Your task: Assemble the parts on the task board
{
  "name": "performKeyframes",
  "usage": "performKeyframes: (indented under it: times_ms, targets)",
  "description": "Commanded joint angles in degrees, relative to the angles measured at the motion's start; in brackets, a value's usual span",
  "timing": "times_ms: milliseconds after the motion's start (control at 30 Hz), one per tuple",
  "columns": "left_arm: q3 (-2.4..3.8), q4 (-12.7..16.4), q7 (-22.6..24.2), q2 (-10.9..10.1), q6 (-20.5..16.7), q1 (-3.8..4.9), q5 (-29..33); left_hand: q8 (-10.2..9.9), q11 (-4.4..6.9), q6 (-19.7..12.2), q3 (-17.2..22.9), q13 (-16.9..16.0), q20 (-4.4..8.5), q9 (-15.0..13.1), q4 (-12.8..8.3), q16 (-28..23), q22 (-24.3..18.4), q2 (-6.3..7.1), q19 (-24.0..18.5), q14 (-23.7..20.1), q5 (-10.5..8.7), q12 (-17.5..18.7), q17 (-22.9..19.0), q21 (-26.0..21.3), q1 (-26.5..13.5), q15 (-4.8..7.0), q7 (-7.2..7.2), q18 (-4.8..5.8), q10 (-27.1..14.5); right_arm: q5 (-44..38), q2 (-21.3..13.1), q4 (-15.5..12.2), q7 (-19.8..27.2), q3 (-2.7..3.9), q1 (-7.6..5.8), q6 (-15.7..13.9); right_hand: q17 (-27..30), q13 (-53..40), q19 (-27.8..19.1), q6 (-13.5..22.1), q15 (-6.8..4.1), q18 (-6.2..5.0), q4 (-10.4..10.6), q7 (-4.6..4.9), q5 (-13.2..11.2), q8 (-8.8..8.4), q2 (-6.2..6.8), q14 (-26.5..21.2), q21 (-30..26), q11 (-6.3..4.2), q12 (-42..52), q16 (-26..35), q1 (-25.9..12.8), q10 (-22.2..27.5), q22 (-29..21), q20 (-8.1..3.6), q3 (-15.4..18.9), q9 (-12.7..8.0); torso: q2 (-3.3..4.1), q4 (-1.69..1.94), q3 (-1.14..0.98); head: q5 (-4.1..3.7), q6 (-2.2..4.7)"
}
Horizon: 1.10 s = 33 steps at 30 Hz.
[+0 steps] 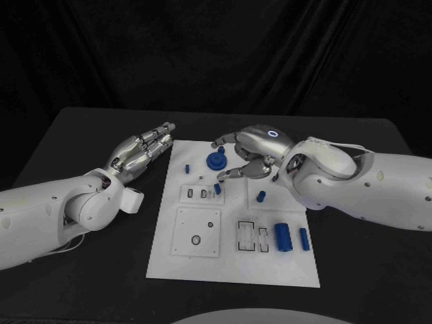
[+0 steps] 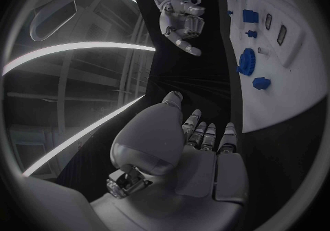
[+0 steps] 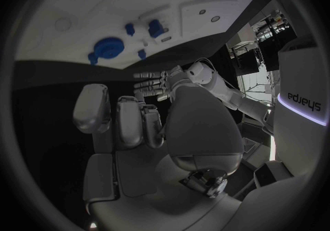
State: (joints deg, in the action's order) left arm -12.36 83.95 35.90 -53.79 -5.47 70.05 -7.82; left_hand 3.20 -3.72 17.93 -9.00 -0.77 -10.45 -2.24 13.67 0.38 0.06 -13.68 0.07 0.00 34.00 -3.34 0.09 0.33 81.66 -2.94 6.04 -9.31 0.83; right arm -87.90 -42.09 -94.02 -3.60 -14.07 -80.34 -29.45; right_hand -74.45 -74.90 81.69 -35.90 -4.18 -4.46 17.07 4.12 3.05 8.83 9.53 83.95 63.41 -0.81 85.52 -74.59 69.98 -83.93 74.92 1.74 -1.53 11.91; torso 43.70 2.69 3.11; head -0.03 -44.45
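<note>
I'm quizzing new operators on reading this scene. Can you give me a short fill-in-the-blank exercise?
1. The parts lie on a ____ task board.
2. The blue gear lies on the board's ____ end from the robot.
3. The left hand holds ____.
4. The right hand hovers over the ____.

Missing words: white; far; nothing; board

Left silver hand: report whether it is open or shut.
Open. The left silver hand holds nothing; its fingers lie straight and slightly apart beside the white task board.
</note>
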Motion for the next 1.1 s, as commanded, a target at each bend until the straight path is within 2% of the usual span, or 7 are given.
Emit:
performKeyframes:
  times_ms: [33, 267, 367, 600, 800, 900, 1100]
  targets:
    - [0.06, 0.55, 1.96, -0.17, -3.08, 0.01, 0.0, 0.39, -0.6, 0.58, -0.02, -0.11, -0.72, -0.1, -0.65, -0.38, 0.1, 0.98, 0.13, 0.0, 0.16, -0.52, -0.09, -0.16, 0.13, -0.56, 0.03, -1.03, 0.06, -0.34, -1.69, -1.63, 0.96, -0.01, -1.77, -5.52, 0.25, -8.71, 0.13, -0.69, -0.5, -0.33, 0.01, -0.07, -0.17, 0.47, 0.27, 2.44, 0.03, -0.45, 0.11, 0.11, -1.56, -1.74, 8.71, -0.03, 1.08, -0.25, 0.01, 0.11, 0.0, 0.07, 0.36]
    - [0.08, 3.35, 3.28, -2.15, -10.29, 0.33, -10.35, 1.12, -4.31, 3.26, 1.76, -2.01, -4.25, -0.37, -4.36, 2.41, 2.7, 4.0, 6.54, 4.42, -8.46, -12.33, 1.59, 4.21, 2.77, -4.19, 1.84, -1.18, 6.79, 2.01, -7.27, -3.13, 2.55, -0.01, -5.16, -6.82, 0.67, -8.12, -0.27, -2.04, -0.42, -0.44, -0.09, -0.06, -0.2, 1.35, -2.19, 2.12, -0.79, -0.41, -0.33, 0.6, -4.61, -1.27, 8.54, 0.05, 2.16, -0.78, -0.08, 0.03, -0.03, 0.46, 1.08]
    - [0.08, 5.61, 2.87, -3.42, -14.63, 1.39, -17.51, 2.21, -8.66, 7.9, 1.8, -5.69, -5.96, -0.8, -3.65, 19.27, 9.08, 5.34, 28.43, 28.83, -14.05, -28.2, 7.78, 17.5, 3.23, -7.69, 1.51, -0.72, 21.09, 2.65, -9.78, -3.07, 2.6, -0.02, -5.64, -4.27, 0.31, -8.31, -0.13, -4.82, -0.3, -0.35, -0.29, 0.2, -0.21, 2.95, -5.09, 2.21, -0.35, -0.23, -0.18, 0.22, -4.94, -1.39, 8.68, 0.14, 1.41, -0.66, -0.16, 0.05, -0.01, 0.82, 1.2]
    - [0.08, 8.41, -8.77, -3.55, -17.71, 6.89, -31.93, 6.1, -3.93, 23.86, -3.44, -16.98, -1.31, -2.51, 2.57, 48.63, 16.2, 6.76, 50.75, 52.13, -29.19, -48.5, 20.95, 32.24, -5.22, -2.33, 4.58, -1.2, 44.11, 3.1, -12.73, -2.01, 1.79, -0.04, -5.71, 0.17, 0.8, -7.84, -0.32, -6.1, -0.07, -0.46, -0.43, 0.4, 0.27, 3.71, -7.46, 2.03, -1.0, 0.0, -0.49, 0.67, -4.51, -1.04, 8.54, 0.37, 1.08, -0.97, -0.58, -0.08, -0.15, 1.55, 0.79]
    - [0.08, 9.57, -24.65, -2.52, -13.77, 10.34, -37.31, 9.18, -2.75, 31.69, -6.43, -79.96, 2.12, -4.16, 2.79, 89.0, 48.79, 5.37, 57.06, 83.85, -27.64, -84.29, 83.29, 65.55, -9.51, -1.15, 3.95, 2.83, 80.12, 3.19, -12.56, -0.65, 1.11, -0.05, -4.77, 3.37, 1.3, -7.37, -0.55, -7.2, -0.07, -0.59, -0.43, 0.24, 1.36, 4.32, -9.0, 1.82, -1.72, -0.07, -0.84, 1.17, -4.08, -0.67, 8.38, 0.47, 1.13, -1.3, -0.87, -0.08, -0.31, 2.08, 0.84]
    - [0.08, 9.49, -33.88, -1.53, -9.73, 11.58, -40.04, 12.48, -1.55, 33.7, -7.62, -89.23, 2.72, -6.41, 2.7, 89.62, 69.91, 4.47, 68.94, 90.0, -26.47, -86.66, 89.91, 80.46, -11.95, -0.11, 2.75, 5.14, 89.17, 3.2, -12.3, 0.12, 0.59, -0.05, -3.92, 5.08, 1.47, -7.17, -0.66, -7.64, -0.09, -0.66, -0.46, 0.21, 1.91, 4.52, -9.4, 1.75, -2.06, -0.1, -0.98, 1.34, -3.85, -0.52, 8.3, 0.46, 1.21, -1.43, -1.54, -0.23, -0.86, 2.49, -0.04]
    - [0.08, 9.46, -50.46, 0.52, 1.71, 13.06, -44.29, 15.98, -0.25, 35.93, -9.19, -89.23, 2.45, -9.9, 2.86, 89.62, 80.62, 2.94, 78.82, 90.0, -25.48, -86.66, 89.91, 86.06, -16.25, 1.21, 1.34, 6.72, 89.17, 3.22, -11.85, 1.42, -0.68, -0.05, -2.62, 7.77, 2.0, -6.64, -0.88, -8.08, -0.1, -0.78, -0.56, 0.25, 4.0, 4.62, -10.1, 1.58, -2.85, -0.08, -1.37, 1.86, -2.82, -0.13, 8.13, 0.45, 1.27, -1.87, -2.03, -0.65, -1.59, 3.44, -1.02]
